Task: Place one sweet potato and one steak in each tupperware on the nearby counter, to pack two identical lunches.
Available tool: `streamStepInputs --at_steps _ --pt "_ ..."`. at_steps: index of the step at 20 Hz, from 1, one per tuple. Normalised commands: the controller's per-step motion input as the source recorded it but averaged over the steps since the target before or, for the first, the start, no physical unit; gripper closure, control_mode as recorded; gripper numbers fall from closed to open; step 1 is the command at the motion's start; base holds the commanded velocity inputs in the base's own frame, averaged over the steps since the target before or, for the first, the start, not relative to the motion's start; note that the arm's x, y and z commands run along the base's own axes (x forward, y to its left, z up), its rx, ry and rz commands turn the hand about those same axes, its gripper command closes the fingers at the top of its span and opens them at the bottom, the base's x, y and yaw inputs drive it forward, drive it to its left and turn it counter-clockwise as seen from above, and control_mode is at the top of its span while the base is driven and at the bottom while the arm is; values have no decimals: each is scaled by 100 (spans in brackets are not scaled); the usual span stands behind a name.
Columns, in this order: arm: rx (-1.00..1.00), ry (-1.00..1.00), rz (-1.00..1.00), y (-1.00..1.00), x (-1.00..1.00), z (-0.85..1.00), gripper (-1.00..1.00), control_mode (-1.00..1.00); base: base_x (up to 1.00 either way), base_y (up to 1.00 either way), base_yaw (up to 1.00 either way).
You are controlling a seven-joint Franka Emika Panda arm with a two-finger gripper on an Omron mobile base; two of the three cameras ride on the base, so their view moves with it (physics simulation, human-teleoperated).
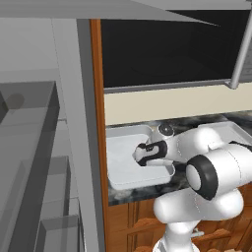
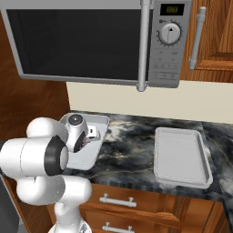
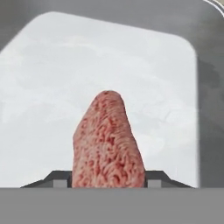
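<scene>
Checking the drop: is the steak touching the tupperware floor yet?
Cannot tell. In the hand view the steak sits between the fingertips over the tupperware; no contact or gap shows.

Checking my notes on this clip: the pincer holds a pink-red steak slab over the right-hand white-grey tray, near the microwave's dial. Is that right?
Not quite. The pincer holds the pink-red steak slab, but over the left-hand white-grey rectangular tray, as the right base view shows. The right-hand tray lies apart, below the microwave's dial.

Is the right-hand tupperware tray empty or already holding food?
Empty. The right tray shows a bare white floor; the gripper holds a steak over the other tray.
</scene>
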Motion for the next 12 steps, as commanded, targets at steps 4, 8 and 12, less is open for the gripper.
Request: streamStepInputs --at_steps 4,8,12 --pt "0 8 -1 3 20 -3 -100 -100 0 0 0" --pt "0 2 -2 0 15 0 -100 -100 0 0 0" --pt "0 0 -2 0 12 4 -100 -100 0 0 0"
